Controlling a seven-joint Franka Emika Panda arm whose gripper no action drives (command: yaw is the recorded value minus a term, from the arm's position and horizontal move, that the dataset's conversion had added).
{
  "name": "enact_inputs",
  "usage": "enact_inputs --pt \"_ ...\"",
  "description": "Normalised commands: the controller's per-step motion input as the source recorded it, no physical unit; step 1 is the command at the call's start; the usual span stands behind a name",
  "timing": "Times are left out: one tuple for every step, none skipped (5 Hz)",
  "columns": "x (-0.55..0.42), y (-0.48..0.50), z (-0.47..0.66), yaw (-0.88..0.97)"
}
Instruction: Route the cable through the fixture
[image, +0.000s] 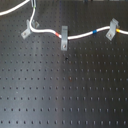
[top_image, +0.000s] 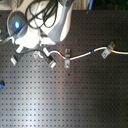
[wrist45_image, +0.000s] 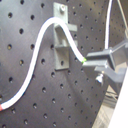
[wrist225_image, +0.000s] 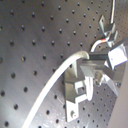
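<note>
Dull grey metal fixture (image: 25, 29), smooth white cable (image: 80, 36), matt black perforated metal board (image: 65, 90)

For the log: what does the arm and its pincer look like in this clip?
In the second exterior view the arm is white and rounded, with a glowing blue light on a grey section and black cables looped over it. In the first wrist view the pincer has angular grey metal fingers.
</note>
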Motion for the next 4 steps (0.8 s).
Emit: enact_inputs --pt "-0.231 0.019 0.0 0.3" --pt "-0.025 -0.007 0.0 0.0" --pt "-0.402 0.029 0.01 0.17" --pt "-0.26 0.054 0.01 0.23"
